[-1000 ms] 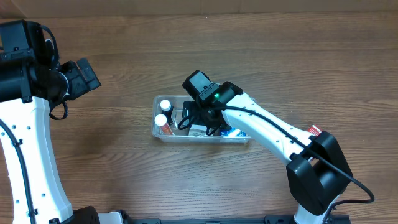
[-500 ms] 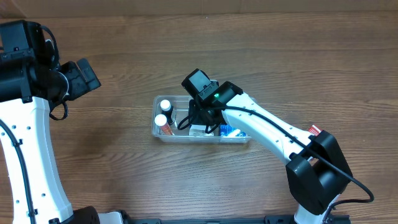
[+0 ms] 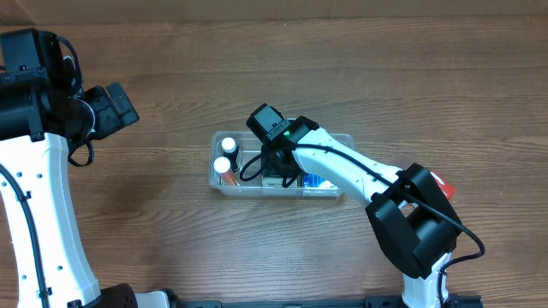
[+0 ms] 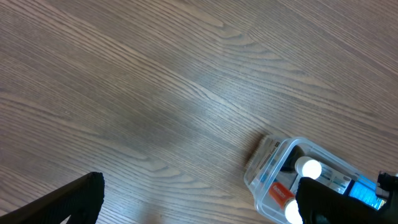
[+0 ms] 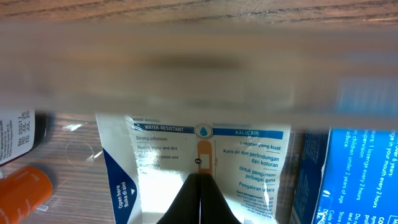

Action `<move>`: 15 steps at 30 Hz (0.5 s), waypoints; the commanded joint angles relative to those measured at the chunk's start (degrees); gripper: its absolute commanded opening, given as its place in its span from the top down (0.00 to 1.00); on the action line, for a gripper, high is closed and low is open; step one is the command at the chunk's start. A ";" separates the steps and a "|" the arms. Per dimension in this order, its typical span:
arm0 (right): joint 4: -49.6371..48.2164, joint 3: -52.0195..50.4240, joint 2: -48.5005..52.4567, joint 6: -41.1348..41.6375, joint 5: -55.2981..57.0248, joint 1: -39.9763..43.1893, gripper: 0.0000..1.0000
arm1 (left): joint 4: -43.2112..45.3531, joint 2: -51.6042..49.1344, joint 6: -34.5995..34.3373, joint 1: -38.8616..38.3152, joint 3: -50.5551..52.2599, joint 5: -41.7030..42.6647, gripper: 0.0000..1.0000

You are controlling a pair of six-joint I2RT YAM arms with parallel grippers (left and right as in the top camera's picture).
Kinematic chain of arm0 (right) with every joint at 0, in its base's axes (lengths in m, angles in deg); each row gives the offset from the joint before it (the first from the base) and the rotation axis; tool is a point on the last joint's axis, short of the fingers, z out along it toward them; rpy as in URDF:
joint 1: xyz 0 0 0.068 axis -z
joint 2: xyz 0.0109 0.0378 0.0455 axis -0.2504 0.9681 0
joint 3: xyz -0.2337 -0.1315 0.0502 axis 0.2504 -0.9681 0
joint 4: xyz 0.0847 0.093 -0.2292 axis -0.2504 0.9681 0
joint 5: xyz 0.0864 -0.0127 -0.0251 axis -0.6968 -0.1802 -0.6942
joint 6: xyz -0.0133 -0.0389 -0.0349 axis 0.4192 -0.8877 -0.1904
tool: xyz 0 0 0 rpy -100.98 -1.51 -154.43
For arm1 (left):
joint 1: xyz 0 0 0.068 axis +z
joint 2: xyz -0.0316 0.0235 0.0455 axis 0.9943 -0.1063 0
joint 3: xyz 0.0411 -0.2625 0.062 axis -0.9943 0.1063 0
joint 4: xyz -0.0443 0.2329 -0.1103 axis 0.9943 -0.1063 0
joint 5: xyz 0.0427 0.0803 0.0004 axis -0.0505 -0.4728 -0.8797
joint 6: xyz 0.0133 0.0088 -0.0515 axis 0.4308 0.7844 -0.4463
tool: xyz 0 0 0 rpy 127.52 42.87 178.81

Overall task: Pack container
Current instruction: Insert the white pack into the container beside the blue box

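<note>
The container [image 3: 215,161], a clear rectangular tub, lies mid-table with small items in it. My right gripper [image 5: 200,180] is inside it, fingertips pressed together with nothing between them, just above a white plaster packet [image 5: 158,155]. A blue packet [image 5: 364,174] lies to the right of it. At the left are an orange-labelled bottle [image 5: 22,193] and a dark bottle [image 5: 18,130]. The tub's wall [image 5: 199,74] crosses the view as a blurred band. My left gripper [image 4: 199,208] hangs open and empty over bare wood, left of the container [image 4: 264,165]. Two white bottle caps [image 4: 309,168] show inside.
Brown wooden table [image 3: 154,222] all around the tub. The right arm [image 3: 360,175] reaches from the front right across the tub; a red-and-white item [image 3: 443,186] peeks out beside its elbow. The left arm [image 3: 43,188] stands along the left edge.
My right gripper went from open to shut inside the tub and shifted slightly left. The right arm's elbow swung left and back. The left arm has not moved.
</note>
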 commanded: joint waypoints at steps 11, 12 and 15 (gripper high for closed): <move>6.56 2.14 -17.55 -7.93 12.02 0.66 0.53 | -0.22 0.17 1.11 0.09 0.26 0.00 0.00; 6.60 2.16 -19.85 -7.91 12.07 1.22 0.48 | -0.24 0.17 1.11 0.09 0.26 -0.02 0.00; 9.33 2.80 -31.28 -7.89 13.73 9.64 0.07 | -0.35 0.17 1.11 0.09 0.26 -0.02 0.00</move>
